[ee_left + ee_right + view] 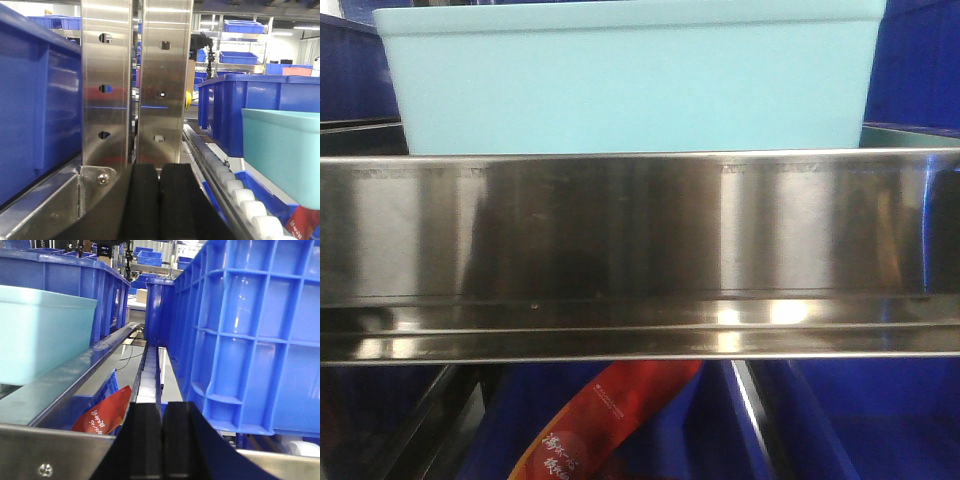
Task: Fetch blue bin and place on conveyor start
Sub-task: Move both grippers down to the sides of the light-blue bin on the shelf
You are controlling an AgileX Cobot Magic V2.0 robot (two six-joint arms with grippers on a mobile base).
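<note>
Step in hand is the fetch, and you have not gripped anything yet. Your bin (630,80) sits at the front edge of the shelf (35,407), just behind the steel rail (640,250), with dark crates (250,330) close by. It lies between your arms: to the right of the left end effector (160,200) and to the left of the right end effector (163,440). Both have their fingers pressed together on nothing. Next, I judge, you must part both, bring them in to the bin's end walls under the flared rim, and lift it clear over the rail (smooth walls may slip, so squeeze evenly). Conveyor start shows in no view, so the carry comes after.
</note>
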